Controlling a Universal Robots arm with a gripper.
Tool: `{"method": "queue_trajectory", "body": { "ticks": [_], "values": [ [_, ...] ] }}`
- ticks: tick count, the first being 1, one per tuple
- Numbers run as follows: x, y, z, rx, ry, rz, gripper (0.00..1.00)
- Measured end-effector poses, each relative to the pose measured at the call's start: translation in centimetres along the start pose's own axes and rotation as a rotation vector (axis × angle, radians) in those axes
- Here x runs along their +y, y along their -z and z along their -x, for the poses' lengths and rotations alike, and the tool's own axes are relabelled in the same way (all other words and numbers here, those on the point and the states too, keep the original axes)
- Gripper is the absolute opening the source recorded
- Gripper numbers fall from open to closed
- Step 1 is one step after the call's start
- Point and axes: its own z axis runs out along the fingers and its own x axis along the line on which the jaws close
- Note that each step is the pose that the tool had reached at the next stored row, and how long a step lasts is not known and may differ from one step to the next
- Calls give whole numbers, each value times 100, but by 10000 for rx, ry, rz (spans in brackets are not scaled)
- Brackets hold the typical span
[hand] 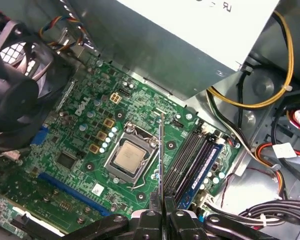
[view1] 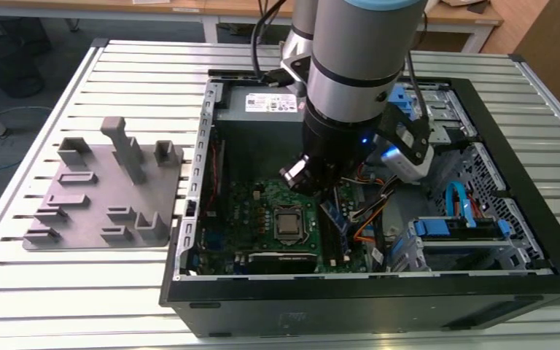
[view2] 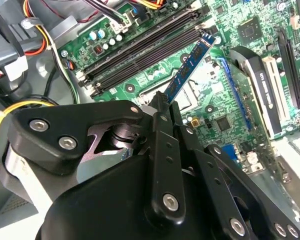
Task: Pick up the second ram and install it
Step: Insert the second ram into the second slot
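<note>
In the exterior view, the end effector (view1: 302, 177) is seen inside the open black metal computer case (view1: 358, 288).

In the second wrist view, the long, thin bluish-green memory stick (view2: 190, 62) is held clamped in the end effector (view2: 162, 101), projecting beyond its tips.

In the first wrist view, the black memory slots (hand: 186, 159) lie just beside and below the stick. Installation is judged in hand, and alignment with a free slot is called for.

The open black case (view1: 358, 288) leaves room above the green motherboard (hand: 75, 135), where the black gripper (hand: 162, 212) hangs clamped on the thin flat second ram (hand: 161, 160). Beside the black memory slots (hand: 186, 156), a grey metal power-supply box (hand: 175, 55), yellow cables (hand: 250, 105) and 1 seated blue stick (hand: 206, 167) crowd in.
</note>
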Motion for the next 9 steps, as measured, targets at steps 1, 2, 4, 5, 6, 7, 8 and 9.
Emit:
{"method": "queue_trajectory", "body": {
  "ticks": [1, 2, 4, 5, 6, 7, 8, 9],
  "values": [
    [0, 0, 0, -2, -69, -2, 14],
    [0, 0, 0, -3, -143, -4, 14],
    [0, 0, 0, -6, -279, -9, 14],
    [0, 0, 0, -7, -342, -12, 14],
    [0, 0, 0, -9, -405, -14, 14],
    [0, 0, 0, -10, -467, -16, 14],
    [0, -1, 0, -12, -530, -18, 14],
    [0, -1, 0, -13, -599, -20, 14]
  ]
}}
